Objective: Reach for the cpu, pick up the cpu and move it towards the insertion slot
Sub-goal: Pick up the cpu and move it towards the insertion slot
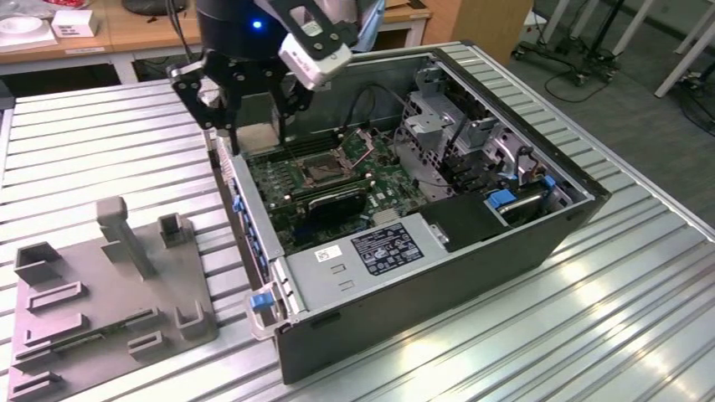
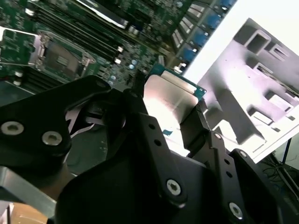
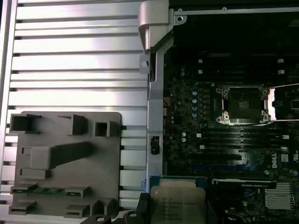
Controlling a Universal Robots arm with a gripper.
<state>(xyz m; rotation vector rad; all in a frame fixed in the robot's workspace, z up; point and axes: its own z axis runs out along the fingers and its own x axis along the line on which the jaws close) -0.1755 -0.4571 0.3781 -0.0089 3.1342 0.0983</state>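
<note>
CPU in the claw, up over the open computer case

Nearest in the exterior view, on its left, the grey fixture tray [image 1: 106, 314] lies flat on the slatted metal table [image 1: 625, 318], with 1 tall block standing on it. Beside it, the open computer case [image 1: 447, 276] shows a white label sticker and a blue latch along its near edge; the print is too small to make out. Deeper in, on the green motherboard [image 1: 324, 188], the insertion slot [image 1: 316, 172] sits with its frame open, dark centre bare. Farther back, above the case's far left corner, the gripper [image 1: 259, 126] hangs with its black fingers [image 2: 198, 123] clamped on the cpu [image 2: 170, 100], silvery top catching light, well apart from the slot. In the first wrist view the cpu [image 3: 176, 201] carries faint printed lines, unreadable.
</note>
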